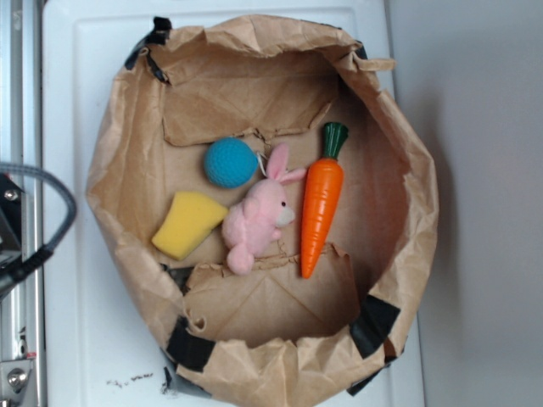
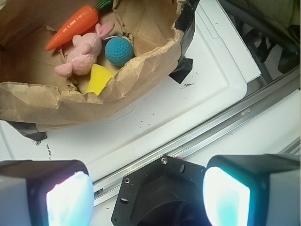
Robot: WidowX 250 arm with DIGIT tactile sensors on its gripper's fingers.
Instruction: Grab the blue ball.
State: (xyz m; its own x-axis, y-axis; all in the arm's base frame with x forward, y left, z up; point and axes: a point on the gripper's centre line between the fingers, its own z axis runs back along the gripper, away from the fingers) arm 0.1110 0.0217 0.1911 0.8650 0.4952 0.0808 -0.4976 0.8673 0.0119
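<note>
The blue ball (image 1: 231, 162) is a small teal knitted ball lying inside a brown paper bag (image 1: 127, 170), just left of the pink plush bunny's ears. In the wrist view the blue ball (image 2: 118, 51) shows at the top, far from my gripper (image 2: 147, 197). The gripper is open, its two pale pads wide apart with nothing between them. It hovers over the robot's black base, outside the bag. In the exterior view the gripper is out of sight.
Inside the bag lie a pink plush bunny (image 1: 256, 219), a yellow sponge wedge (image 1: 187, 223) and an orange carrot (image 1: 321, 203). The bag's crumpled walls (image 2: 84, 94) stand up around them. A white board (image 2: 188, 89) and a metal rail (image 2: 211, 132) run beside it.
</note>
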